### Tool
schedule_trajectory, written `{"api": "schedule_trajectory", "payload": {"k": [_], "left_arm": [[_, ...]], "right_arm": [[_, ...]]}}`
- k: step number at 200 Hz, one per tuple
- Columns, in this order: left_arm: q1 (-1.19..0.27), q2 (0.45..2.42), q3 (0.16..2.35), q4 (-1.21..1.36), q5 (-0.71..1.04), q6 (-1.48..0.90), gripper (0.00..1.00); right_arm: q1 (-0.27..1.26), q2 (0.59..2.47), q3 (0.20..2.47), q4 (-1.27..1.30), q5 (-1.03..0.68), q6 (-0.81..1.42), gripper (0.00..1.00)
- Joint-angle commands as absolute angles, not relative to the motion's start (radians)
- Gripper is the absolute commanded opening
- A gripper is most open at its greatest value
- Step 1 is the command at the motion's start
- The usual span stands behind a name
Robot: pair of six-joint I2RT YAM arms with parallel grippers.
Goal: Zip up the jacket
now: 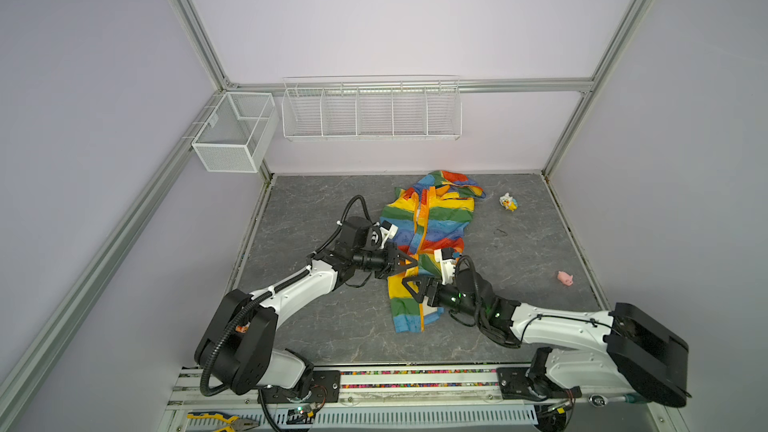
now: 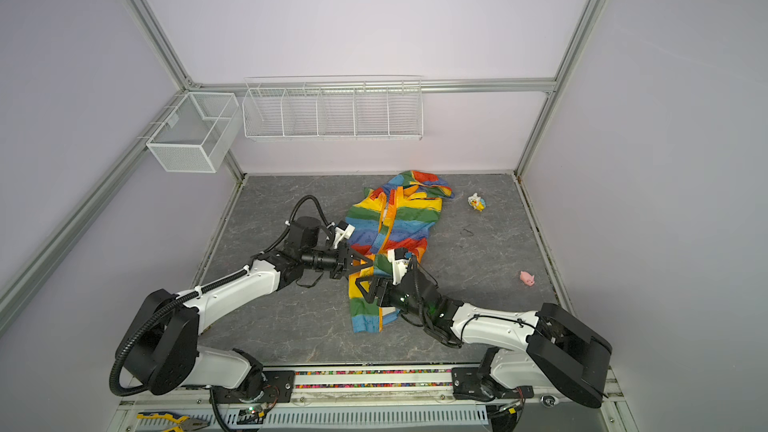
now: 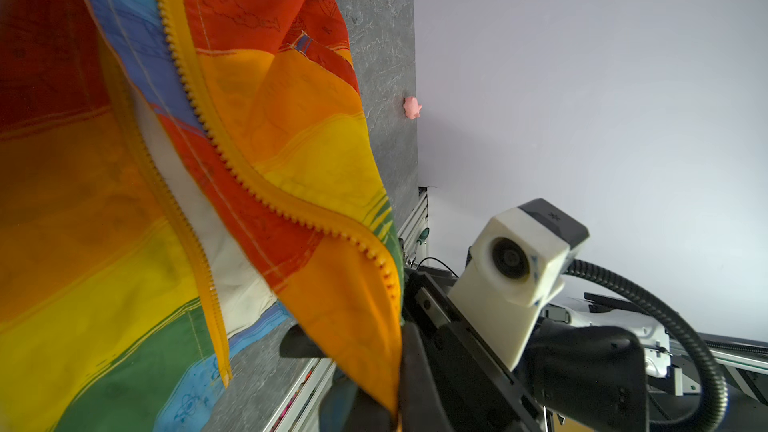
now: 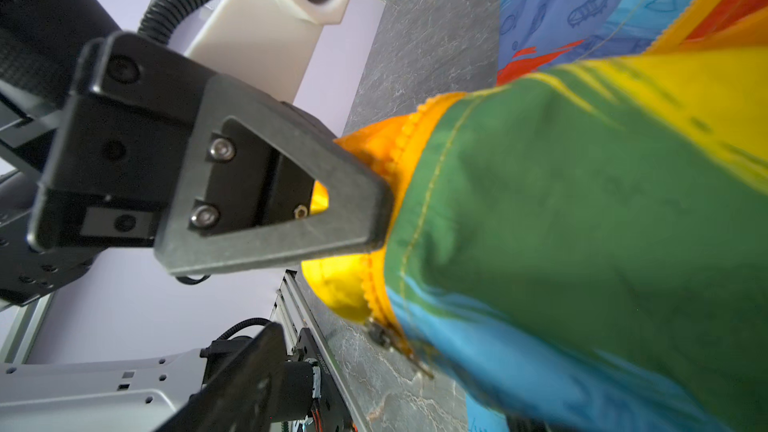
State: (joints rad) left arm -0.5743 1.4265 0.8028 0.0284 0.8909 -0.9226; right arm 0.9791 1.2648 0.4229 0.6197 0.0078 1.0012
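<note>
The jacket [image 1: 440, 218] lies on the bench [image 1: 311, 326], hood [image 1: 453, 180] far away, hem [image 1: 409, 322] near the robot — so its zipper [image 1: 419, 222] runs straight away from the arms. The left claw [image 1: 411, 263] is pinched tight on the orange zipper edge, low down. The right claw [image 1: 409, 288] is spread wide, cloth between its jaws but not gripped — it is nearer the hem, where zipping should start.

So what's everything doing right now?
jacket: lying on the table, front edge lifted
zipper: unzipped, sides apart
left pincer: shut on the jacket's orange zipper edge
right pincer: open, by the jacket's front edge
wire rack: empty
mesh basket: empty
</note>
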Motion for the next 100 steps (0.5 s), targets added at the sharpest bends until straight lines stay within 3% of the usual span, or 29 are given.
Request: {"api": "schedule_trajectory", "payload": {"k": [1,32,63,100], "left_arm": [[-0.576,1.418,0.828,0.024,0.905,-0.908,0.0],[-0.575,1.413,0.828,0.022,0.903,-0.908,0.0],[-0.571,1.407,0.822,0.016,0.901,-0.904,0.0],[-0.557,1.402,0.821,-0.001,0.902,-0.89,0.0]], "right_arm": [[0.964,1.21,0.403,0.651,0.029,0.98,0.8],[0.953,1.188,0.402,0.618,0.024,0.979,0.86],[0.934,1.181,0.382,0.645,0.024,0.996,0.86],[0.921,1.199,0.409,0.635,-0.015,0.989,0.68]]}}
